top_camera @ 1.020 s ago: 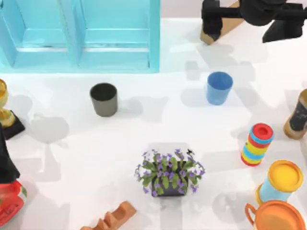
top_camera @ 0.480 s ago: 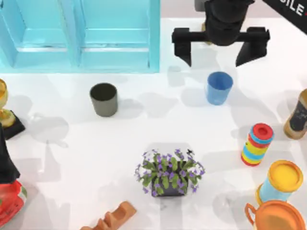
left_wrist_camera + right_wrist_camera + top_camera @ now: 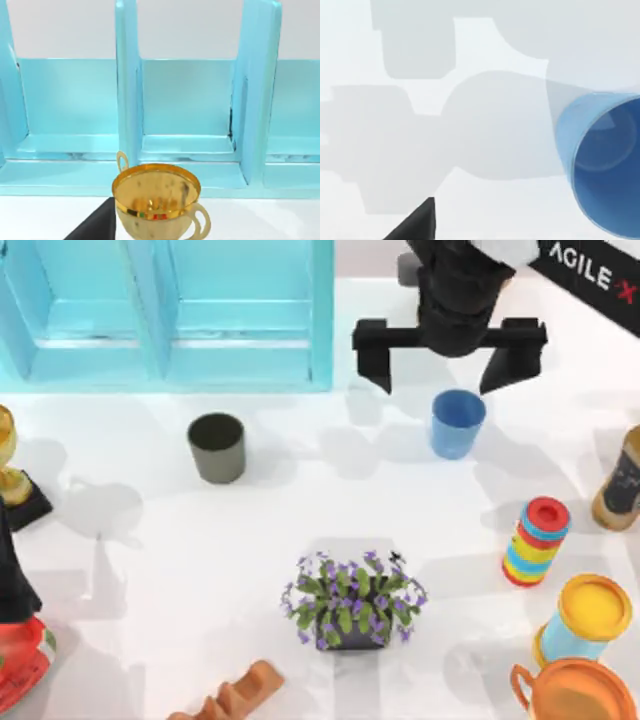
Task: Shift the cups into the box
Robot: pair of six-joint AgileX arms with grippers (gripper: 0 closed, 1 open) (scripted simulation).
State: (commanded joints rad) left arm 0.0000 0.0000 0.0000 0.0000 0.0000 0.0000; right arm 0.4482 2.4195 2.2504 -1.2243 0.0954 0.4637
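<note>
The right gripper [image 3: 448, 368], fingers [image 3: 372, 362] spread wide and holding nothing, hangs just at twelve o'clock of the upright blue cup [image 3: 457, 423], the dark grey-olive cup [image 3: 217, 446] standing well off at nine o'clock, below the cyan box [image 3: 322, 315] on the table [image 3: 150, 570].

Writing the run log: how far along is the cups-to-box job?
Done: nothing, the box holds no cup. In hand: the right gripper, fingers wide open, hangs above the table just behind the blue cup, not gripping it. Left: grasp and box the blue cup, then the grey-olive cup, standing untouched on the table in front of the box.
</note>
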